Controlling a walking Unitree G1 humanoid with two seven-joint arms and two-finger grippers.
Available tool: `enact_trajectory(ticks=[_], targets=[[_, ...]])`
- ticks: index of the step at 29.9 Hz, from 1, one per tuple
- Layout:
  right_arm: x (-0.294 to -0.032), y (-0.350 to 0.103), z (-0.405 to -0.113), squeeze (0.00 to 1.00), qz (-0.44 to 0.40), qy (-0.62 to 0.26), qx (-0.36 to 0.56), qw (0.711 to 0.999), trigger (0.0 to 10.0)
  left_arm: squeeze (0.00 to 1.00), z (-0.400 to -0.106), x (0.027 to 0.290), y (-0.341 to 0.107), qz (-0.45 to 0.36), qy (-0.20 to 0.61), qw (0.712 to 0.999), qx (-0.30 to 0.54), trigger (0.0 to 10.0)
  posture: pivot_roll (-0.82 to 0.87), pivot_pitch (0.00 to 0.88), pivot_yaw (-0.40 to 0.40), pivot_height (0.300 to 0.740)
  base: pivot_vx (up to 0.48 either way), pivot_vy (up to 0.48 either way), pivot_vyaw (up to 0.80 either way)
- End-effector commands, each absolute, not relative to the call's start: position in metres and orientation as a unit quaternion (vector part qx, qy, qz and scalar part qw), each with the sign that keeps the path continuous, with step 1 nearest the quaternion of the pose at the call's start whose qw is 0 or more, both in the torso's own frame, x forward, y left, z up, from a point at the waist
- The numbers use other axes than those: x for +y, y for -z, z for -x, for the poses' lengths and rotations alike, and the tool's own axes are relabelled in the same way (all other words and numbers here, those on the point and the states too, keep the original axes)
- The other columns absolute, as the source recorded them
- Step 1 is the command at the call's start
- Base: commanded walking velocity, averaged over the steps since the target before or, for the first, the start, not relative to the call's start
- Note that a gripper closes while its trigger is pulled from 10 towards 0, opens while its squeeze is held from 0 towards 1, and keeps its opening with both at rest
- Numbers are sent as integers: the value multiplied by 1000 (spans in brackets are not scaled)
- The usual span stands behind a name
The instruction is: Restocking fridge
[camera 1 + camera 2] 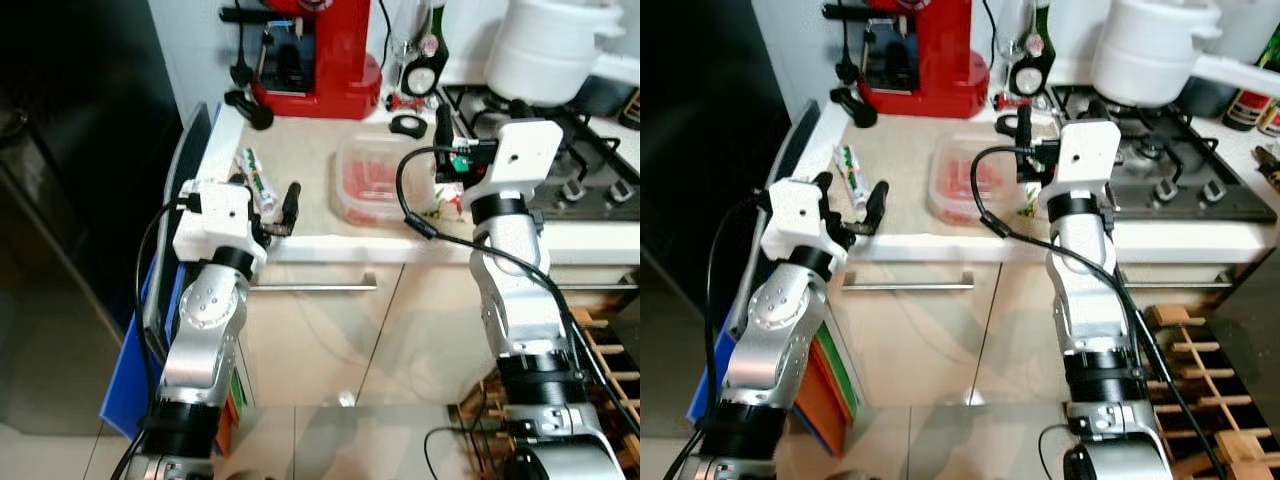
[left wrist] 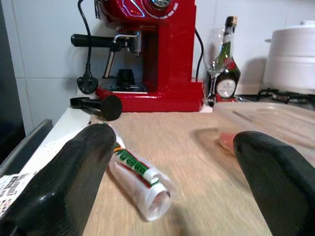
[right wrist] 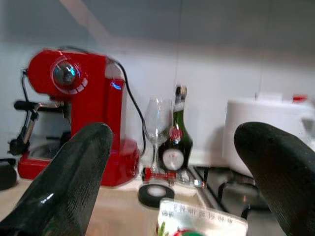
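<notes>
Kitchen counter [image 1: 310,165] with a gas hob [image 1: 560,150] at the far right bearing a white pot [image 1: 550,50]; a red coffee machine [image 1: 320,55] stands at the far left. Clear food tub [image 1: 380,180] at mid-counter, near the front edge. Left gripper [image 1: 270,205], fingers spread, at the plastic tube [image 1: 256,178] lying left of the tub. Right gripper [image 3: 167,191], fingers spread, hangs above the tub's right side.
</notes>
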State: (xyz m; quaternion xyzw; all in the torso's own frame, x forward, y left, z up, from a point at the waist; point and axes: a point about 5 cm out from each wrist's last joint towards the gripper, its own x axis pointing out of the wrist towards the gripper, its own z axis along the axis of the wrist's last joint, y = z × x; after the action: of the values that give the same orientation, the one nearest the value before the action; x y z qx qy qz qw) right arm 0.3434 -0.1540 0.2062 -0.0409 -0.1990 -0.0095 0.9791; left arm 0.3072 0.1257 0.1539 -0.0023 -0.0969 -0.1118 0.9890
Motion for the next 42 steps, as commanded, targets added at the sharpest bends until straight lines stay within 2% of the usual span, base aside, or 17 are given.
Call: enact_trajectory(ticks=[1, 5, 8, 19, 31, 42], targets=[[-162, -203, -353, 0, 25, 36, -172, 984, 10000, 0, -304, 129, -151, -12, 134, 988, -78, 10000, 41, 0, 3, 740, 0, 0, 0], [-163, -204, -365, 0, 39, 61, -155, 985, 10000, 0, -294, 152, -143, -46, 142, 988, -51, 10000, 67, 0, 23, 740, 0, 0, 0], [-163, -208, -367, 0, 45, 66, -161, 984, 10000, 0, -286, 160, -142, -56, 143, 987, -45, 10000, 90, 0, 32, 740, 0, 0, 0], [-149, -205, -377, 0, 29, 69, -144, 987, 10000, 0, -275, 166, -145, -64, 152, 986, -33, 10000, 115, 8, 46, 740, 0, 0, 0], [-152, -207, -373, 0, 40, 114, -148, 982, 10000, 0, -273, 164, -145, -59, 155, 986, -25, 10000, 106, 16, 42, 740, 0, 0, 0], [-141, -195, -361, 0, 33, 116, -134, 984, 10000, 0, -274, 159, -145, -52, 160, 986, -23, 10000, 91, 19, 41, 740, 0, 0, 0]])
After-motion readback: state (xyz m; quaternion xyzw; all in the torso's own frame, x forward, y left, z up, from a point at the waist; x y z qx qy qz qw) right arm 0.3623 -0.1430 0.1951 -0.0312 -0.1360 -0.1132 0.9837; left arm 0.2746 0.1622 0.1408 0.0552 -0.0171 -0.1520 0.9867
